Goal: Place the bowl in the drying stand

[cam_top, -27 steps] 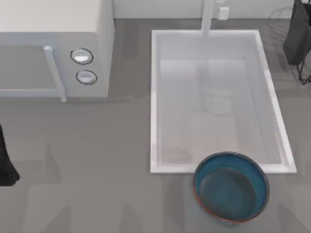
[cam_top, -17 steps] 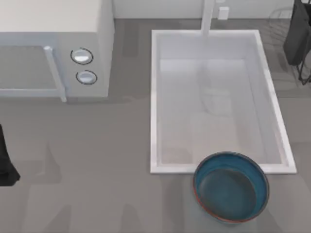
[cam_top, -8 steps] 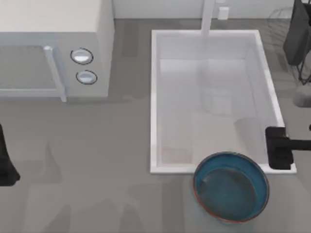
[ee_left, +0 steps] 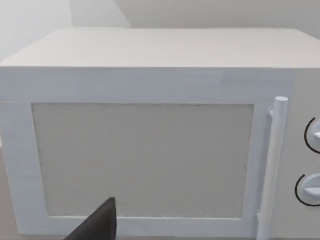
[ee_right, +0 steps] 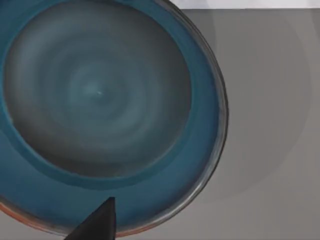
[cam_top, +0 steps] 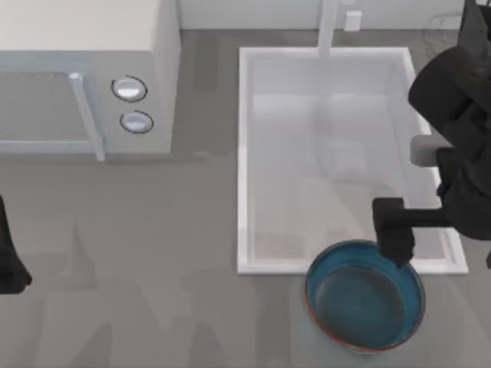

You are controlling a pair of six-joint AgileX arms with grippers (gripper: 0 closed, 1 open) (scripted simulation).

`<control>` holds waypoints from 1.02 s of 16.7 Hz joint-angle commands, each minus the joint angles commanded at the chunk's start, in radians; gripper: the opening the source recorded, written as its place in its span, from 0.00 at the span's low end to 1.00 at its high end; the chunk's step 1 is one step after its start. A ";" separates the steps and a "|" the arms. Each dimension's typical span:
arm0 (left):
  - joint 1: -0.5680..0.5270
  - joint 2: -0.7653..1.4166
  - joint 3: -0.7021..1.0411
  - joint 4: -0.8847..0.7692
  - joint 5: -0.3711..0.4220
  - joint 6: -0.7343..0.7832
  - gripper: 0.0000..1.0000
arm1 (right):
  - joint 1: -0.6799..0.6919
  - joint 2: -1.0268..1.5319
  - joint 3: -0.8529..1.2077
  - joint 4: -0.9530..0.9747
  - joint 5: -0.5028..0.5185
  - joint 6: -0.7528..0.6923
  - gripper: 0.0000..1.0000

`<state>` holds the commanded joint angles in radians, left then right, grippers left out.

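Overhead, we see the bowl [cam_top: 365,296] sitting upright on the grey table [cam_top: 153,268], just in front of the white sink [cam_top: 244,153] and touching or overlapping its near rim. Our right gripper [cam_top: 393,230] hangs over the sink's near right corner, its tip at the far edge of the bowl; we cannot tell how far apart its fingers stand or whether they hold anything. The right arm fills the right side, covering most of the drying stand [cam_top: 437,24] at the far right corner. Our left arm is parked at the left edge, with a microwave [cam_top: 84,69] at far left.

From the left wrist, we face the microwave door [ee_left: 142,160].

From the right wrist, the bowl's teal inside lies directly below.
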<state>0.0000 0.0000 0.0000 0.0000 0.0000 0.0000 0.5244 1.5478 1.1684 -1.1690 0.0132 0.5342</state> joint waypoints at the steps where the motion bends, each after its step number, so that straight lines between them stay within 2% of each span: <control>1: 0.000 0.000 0.000 0.000 0.000 0.000 1.00 | 0.000 0.000 0.000 0.000 0.000 0.000 1.00; 6: 0.000 0.000 0.000 0.000 0.000 0.000 1.00 | -0.003 0.012 -0.034 0.042 0.000 -0.002 1.00; 13: 0.000 0.000 0.000 0.000 0.000 0.000 1.00 | -0.002 0.124 -0.237 0.370 0.000 0.000 1.00; 17: 0.000 0.000 0.000 0.000 0.000 0.000 1.00 | -0.001 0.144 -0.272 0.415 0.000 0.001 1.00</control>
<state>0.0000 0.0000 0.0000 0.0000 0.0000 0.0000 0.5233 1.6913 0.8967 -0.7538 0.0134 0.5354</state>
